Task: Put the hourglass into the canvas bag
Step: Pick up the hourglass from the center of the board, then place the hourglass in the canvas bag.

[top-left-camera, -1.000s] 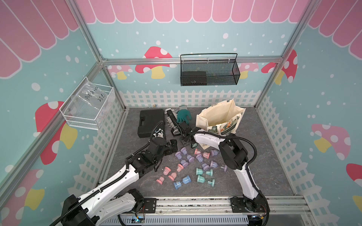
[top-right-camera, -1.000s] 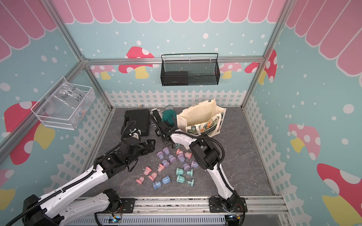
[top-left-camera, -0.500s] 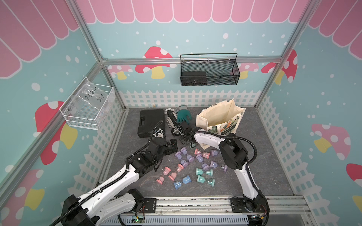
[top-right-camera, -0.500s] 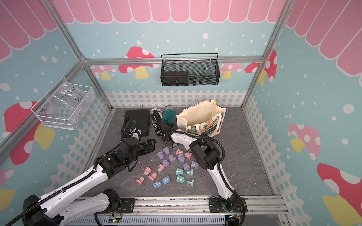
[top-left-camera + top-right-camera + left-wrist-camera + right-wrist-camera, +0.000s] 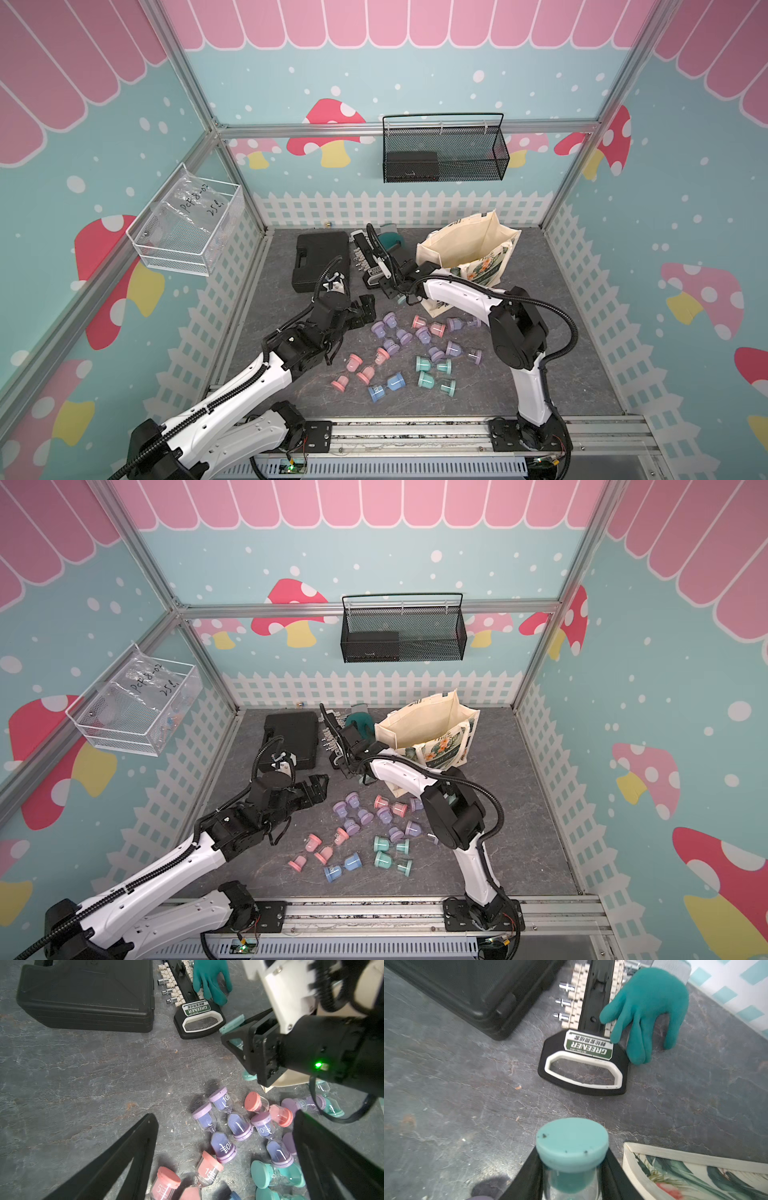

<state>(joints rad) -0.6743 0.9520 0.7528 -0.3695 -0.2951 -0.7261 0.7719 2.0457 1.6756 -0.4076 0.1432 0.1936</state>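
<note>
Below, grey tabletop [image 5: 582, 332]; mushroom-print walls [image 5: 457, 83].

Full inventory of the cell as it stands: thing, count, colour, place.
canvas bag: 1, cream with floral print, back right, upright and open
loose hourglasses: many, exact count unclear; purple, pink, teal, one blue; scattered mid-table
teal hourglass: 1, teal, held in the right gripper beside the bag
black case: 1, black, back left, closed
socket rail: 1, black and cream, between case and bag
glove: 1, teal, partly on the socket rail
wire basket: 1, black, on the back wall
dark box: 1, black, inside the basket
mesh bin: 1, white, on the left wall, clear plastic bag inside
tabletop: 1, grey
left gripper: 1, black, open, empty, by the pile
right gripper: 1, black, shut on the teal hourglass
</note>
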